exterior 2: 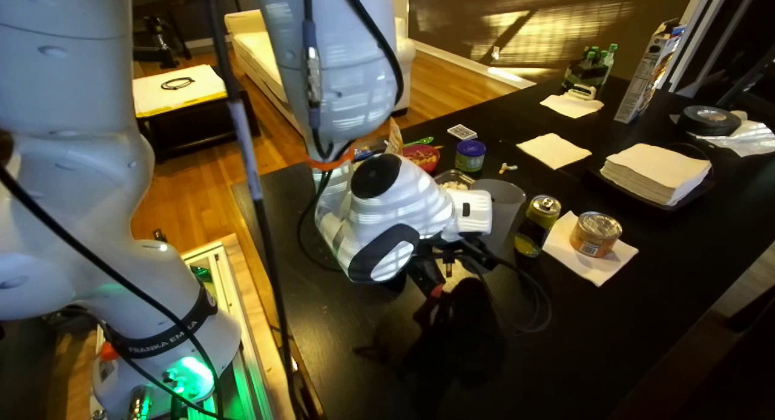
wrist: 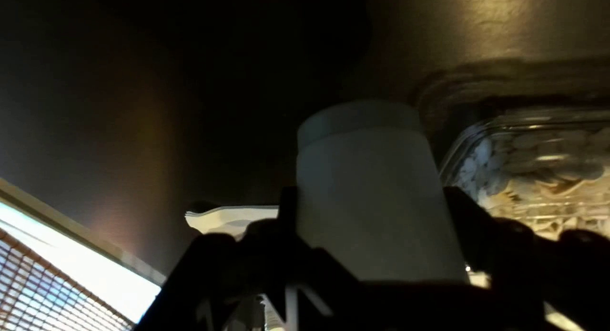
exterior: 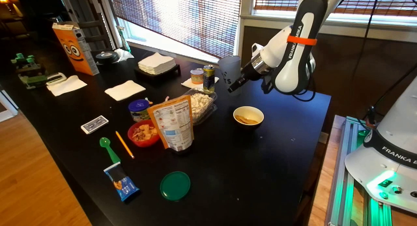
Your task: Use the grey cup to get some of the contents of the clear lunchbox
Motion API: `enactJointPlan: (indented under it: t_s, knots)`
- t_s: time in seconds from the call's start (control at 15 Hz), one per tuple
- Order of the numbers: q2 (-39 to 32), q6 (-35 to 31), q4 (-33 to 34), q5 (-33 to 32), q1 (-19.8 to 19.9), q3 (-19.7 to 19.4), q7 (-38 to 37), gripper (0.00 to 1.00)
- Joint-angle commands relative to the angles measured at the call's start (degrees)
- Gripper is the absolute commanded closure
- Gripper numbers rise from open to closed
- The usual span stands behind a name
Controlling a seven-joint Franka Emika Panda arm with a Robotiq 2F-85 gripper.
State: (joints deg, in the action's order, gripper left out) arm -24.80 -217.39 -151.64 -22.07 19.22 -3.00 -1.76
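The grey cup (exterior: 230,71) stands about upright at the far side of the table, beside a tall can. It also shows in an exterior view (exterior 2: 501,209), partly behind the wrist. In the wrist view the cup (wrist: 376,197) fills the space between the fingers of my gripper (wrist: 371,193). Both fingers touch its sides. In an exterior view my gripper (exterior: 237,84) reaches the cup from the robot's side. I cannot tell whether the cup's base touches the table. The clear lunchbox (exterior: 211,105), holding pale pieces, is close to the cup; it also shows in the wrist view (wrist: 476,127).
The tall can (exterior 2: 535,225) and a short can (exterior 2: 596,233) on a napkin stand near the cup. A yellow-rimmed bowl (exterior: 249,122) sits nearer the robot. A snack bag (exterior: 174,125) stands before the lunchbox, with a red bowl (exterior: 140,143) beside it.
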Motion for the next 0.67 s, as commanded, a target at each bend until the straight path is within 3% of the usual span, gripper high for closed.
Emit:
enactJointPlan:
  t_s: [0.0, 0.13, 0.2, 0.4, 0.6]
  knots:
    - [12.12, 12.79, -5.33, 1.67, -4.99, -2.41, 6.88, 0.50]
    - [17.36, 20.93, -5.77, 5.50, -9.27, -4.71, 12.61, 0.50]
    - [19.38, 24.59, -5.63, 8.54, -13.21, -7.62, 16.36, 0.50]
    - [20.98, 33.32, -1.82, 15.13, -26.07, -21.32, 29.82, 0.50]
    - [16.41, 33.79, 2.32, 5.99, -33.61, -30.64, 30.14, 0.50]
